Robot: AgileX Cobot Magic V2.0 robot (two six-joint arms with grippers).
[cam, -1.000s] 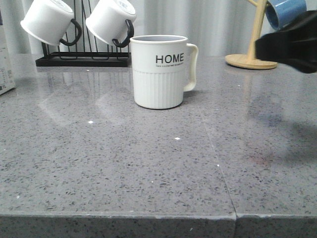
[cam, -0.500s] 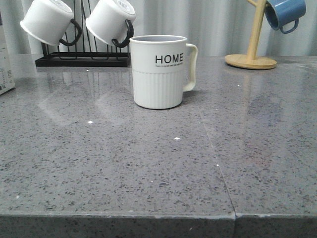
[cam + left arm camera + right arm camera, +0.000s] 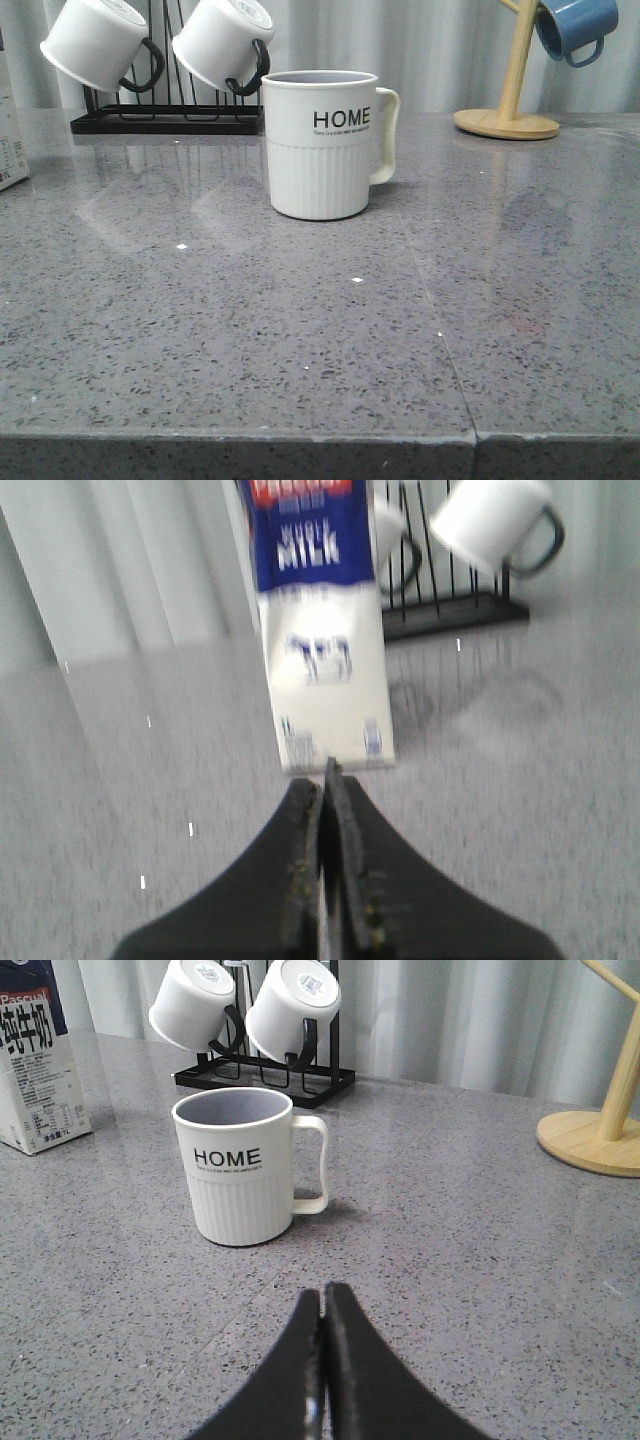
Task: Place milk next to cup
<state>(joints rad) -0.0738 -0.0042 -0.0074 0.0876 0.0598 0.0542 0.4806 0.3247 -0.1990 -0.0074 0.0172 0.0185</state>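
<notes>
The off-white HOME cup [image 3: 322, 145] stands upright mid-table, handle to the right; it also shows in the right wrist view [image 3: 244, 1165]. The milk carton [image 3: 320, 630], white with a blue top, stands upright just beyond my left gripper [image 3: 325, 780], which is shut and empty. Only a sliver of the carton [image 3: 10, 130] shows at the front view's left edge; its side shows in the right wrist view [image 3: 38, 1065]. My right gripper [image 3: 322, 1300] is shut and empty, well short of the cup. Neither gripper shows in the front view.
A black rack [image 3: 165, 115] with two plain white mugs [image 3: 95, 40] stands behind the cup at the back left. A wooden mug tree [image 3: 510, 95] with a blue mug [image 3: 572, 25] stands at the back right. A seam [image 3: 440, 330] runs through the grey stone table.
The right arm, seen at the front view's right edge earlier, has left that view. The cup has not moved.
</notes>
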